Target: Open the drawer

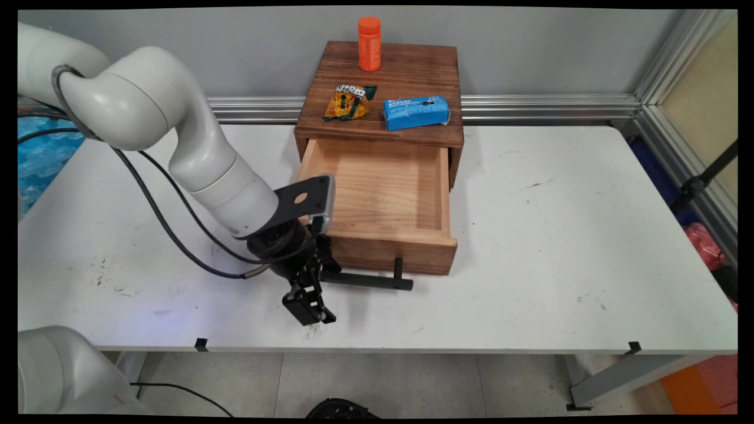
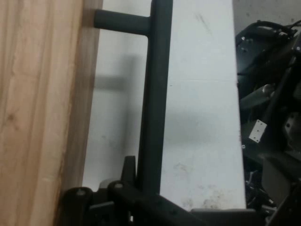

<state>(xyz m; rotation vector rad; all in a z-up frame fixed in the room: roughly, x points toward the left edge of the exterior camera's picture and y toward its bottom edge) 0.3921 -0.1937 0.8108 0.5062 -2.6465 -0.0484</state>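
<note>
The gripper (image 1: 308, 294) is open at the drawer handle (image 1: 368, 280) at its 9 o'clock end; off-centre pulling may skew the open drawer (image 1: 386, 244).

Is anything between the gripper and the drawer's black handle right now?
Nothing visible. The gripper is right at the handle, at its left end in the main view; the hand view shows the bar running between the gripper's links, with white table around.

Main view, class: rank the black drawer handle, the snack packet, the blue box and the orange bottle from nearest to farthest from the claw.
1. Black drawer handle: right beside the claw, at the open drawer's front.
2. Snack packet: on the cabinet top, left side.
3. Blue box: on the cabinet top, right side.
4. Orange bottle: at the cabinet's back edge, farthest.
</note>
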